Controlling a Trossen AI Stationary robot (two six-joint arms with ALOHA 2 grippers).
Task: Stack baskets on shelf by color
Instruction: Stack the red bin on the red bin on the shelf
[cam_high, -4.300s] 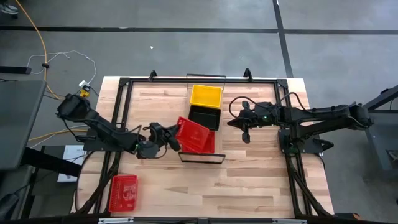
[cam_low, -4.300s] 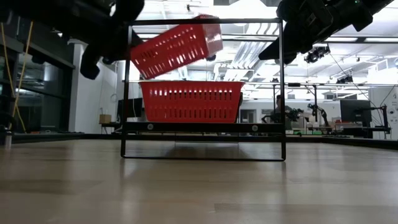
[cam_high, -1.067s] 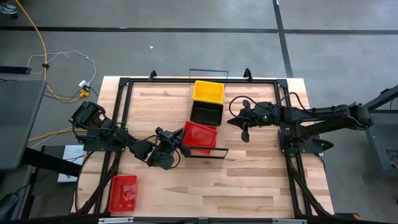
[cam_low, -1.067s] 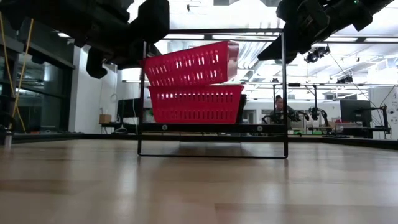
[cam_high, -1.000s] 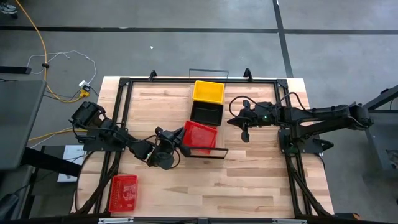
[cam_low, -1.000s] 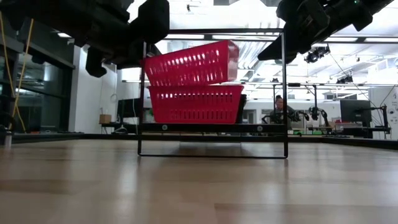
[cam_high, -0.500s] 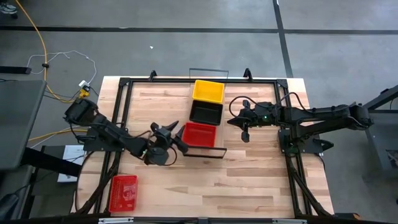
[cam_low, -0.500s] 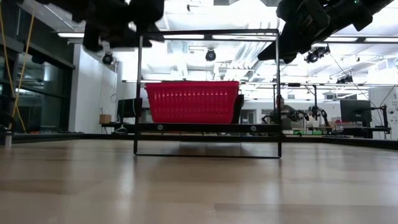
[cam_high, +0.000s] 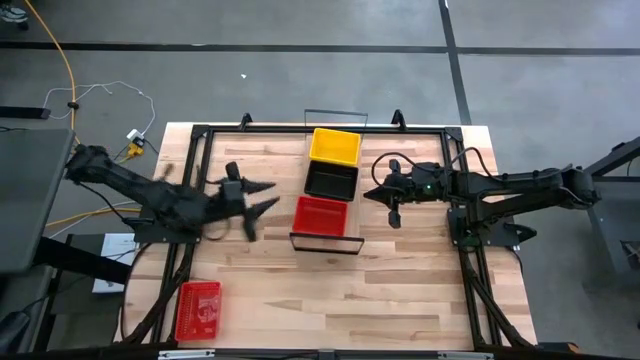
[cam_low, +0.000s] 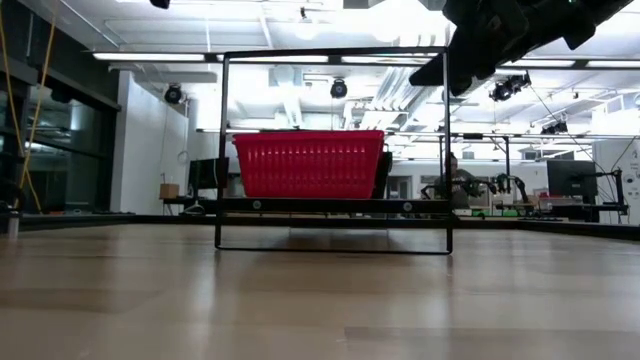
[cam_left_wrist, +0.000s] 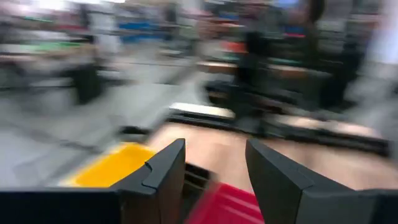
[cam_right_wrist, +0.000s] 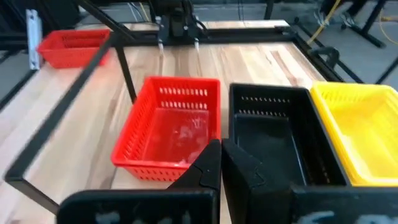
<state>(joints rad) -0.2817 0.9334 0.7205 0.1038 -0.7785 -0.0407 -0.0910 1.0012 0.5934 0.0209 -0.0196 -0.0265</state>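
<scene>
Three baskets sit in a row on the shelf (cam_low: 330, 204): yellow (cam_high: 335, 147) at the far end, black (cam_high: 331, 181) in the middle and red (cam_high: 323, 215) at the near end. A thin wire frame (cam_high: 325, 243) stands in front of the red one. Another red basket (cam_high: 198, 310) rests flat on the table at the near left. My left gripper (cam_high: 265, 197) hangs open in the air left of the shelf and touches nothing. My right gripper (cam_high: 372, 195) is shut and hovers right of the black basket, pointing at the row (cam_right_wrist: 221, 162).
A black rail frame (cam_high: 200, 135) runs around the tabletop. Bare wood lies between the shelf and the near-left red basket (cam_right_wrist: 71, 46). The room beyond the table shows desks and a person far off (cam_low: 447, 170).
My left gripper has opened and let go of the tilted upper red basket, which has dropped level into the red basket below. The gripper has then risen and drawn back toward the table's left edge, rolling as it went.
</scene>
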